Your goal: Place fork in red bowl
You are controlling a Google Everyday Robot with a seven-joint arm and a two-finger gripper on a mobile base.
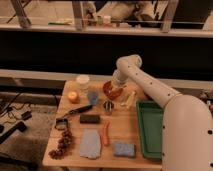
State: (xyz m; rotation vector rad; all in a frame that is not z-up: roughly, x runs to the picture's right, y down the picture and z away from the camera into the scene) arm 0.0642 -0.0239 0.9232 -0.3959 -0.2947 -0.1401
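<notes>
The red bowl (pixel 112 91) stands at the back middle of the wooden table (pixel 125 131). The fork (pixel 129 99), slim and pale cream, lies on the table just right of the bowl, pointing away at a slant. My gripper (pixel 116 85) hangs from the white arm (pixel 145 80) over the bowl's right rim and hides part of it. The fork looks apart from the gripper.
A white round container (pixel 83 80), an orange fruit (pixel 73 96) and a grey-blue cup (pixel 93 97) stand left of the bowl. A metal cup (pixel 108 106), black-handled utensil (pixel 76 112), carrot (pixel 105 134), blue cloth (pixel 90 144), blue sponge (pixel 124 149) and grapes (pixel 62 143) lie nearer. A green tray (pixel 150 127) is at the right.
</notes>
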